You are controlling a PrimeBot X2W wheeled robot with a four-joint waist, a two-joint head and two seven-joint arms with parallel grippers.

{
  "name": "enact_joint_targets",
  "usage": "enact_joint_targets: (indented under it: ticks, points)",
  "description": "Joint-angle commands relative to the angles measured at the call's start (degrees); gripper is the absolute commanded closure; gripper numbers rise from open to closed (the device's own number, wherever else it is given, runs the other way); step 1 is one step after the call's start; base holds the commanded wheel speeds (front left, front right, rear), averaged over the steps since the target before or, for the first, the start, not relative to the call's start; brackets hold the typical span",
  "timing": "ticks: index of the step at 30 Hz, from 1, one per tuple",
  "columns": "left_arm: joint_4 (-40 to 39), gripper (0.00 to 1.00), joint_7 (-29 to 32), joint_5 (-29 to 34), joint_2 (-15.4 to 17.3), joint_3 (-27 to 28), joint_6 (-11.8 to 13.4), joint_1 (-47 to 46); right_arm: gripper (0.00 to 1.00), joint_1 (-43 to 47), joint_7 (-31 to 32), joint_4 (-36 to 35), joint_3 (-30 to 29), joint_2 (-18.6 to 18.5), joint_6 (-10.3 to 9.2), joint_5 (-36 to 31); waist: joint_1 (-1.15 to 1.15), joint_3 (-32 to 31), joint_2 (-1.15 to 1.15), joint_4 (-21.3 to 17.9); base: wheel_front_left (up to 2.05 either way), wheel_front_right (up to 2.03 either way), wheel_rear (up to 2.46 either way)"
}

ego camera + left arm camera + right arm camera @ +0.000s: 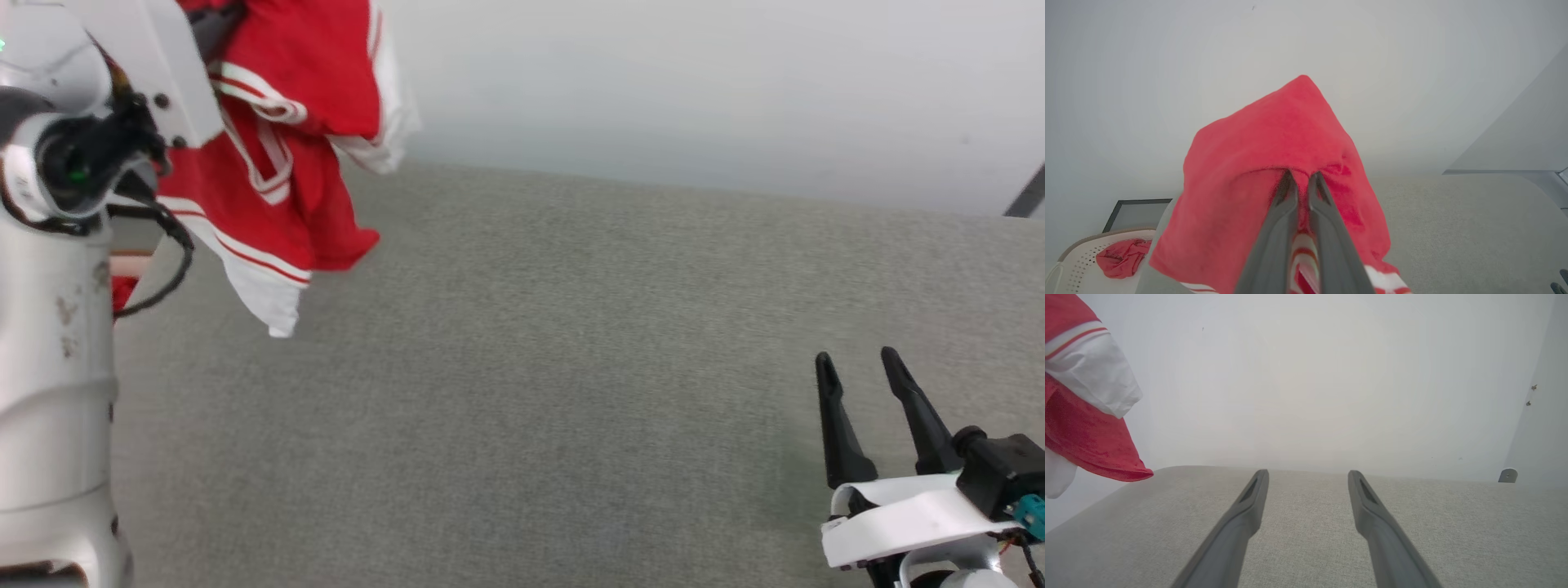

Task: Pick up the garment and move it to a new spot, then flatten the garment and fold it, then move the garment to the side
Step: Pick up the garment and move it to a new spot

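Item 1. Left end effector (1301, 178), one. Its two dark fingers (1274, 245) are drawn almost together and pinch a fold of red cloth between them; striped white-and-red trim shows in the narrow gap lower down. In the head view the left arm (57, 245) stands at the left edge, raised, and covers the grip itself.

Item 2. Garment (1274, 134), one. It is a red jersey with white parts edged in red stripes, held aloft by item 1 and bunched. In the head view it hangs (294, 73) at the upper left, clear above the bench, with one white part at its right side and another at its lowest point. In the right wrist view a red fold and a white sleeve (1090, 375) hang in at the left edge.

Item 3. Right end effector (856, 357), one. Two dark fingers are spread wide apart with nothing between them (1308, 473). It is low over the bench at the lower right of the head view, well apart from the garment.

Item 4. Bench (571, 367), one, with a grey woven covering.

Item 5. Basket (1073, 271), one. It is pale and perforated, at the lower left of the left wrist view, and holds one small red cloth (1120, 258), crumpled.

Item 6. Wall (1331, 375), plain white, behind the bench.
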Motion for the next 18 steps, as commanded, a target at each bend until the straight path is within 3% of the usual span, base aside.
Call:
enact_joint_targets:
  ticks: [1,18]
  points:
    - [-1.0,1.00,0.7,-0.4,-0.2,-0.3,0.4,1.0,0.00,0.6,-0.4,0.1,-0.7,0.2,0.02,-0.6,0.00,-0.5,0.00,-1.4,0.00,0.00,0.00]
    - [-20.3,1.00,10.7,-1.3,-4.6,-7.4,5.0,13.3,0.00,2.6,-1.5,-0.5,-9.6,0.8,0.02,-1.0,0.00,1.5,0.00,-9.9,0.00,0.00,0.00]
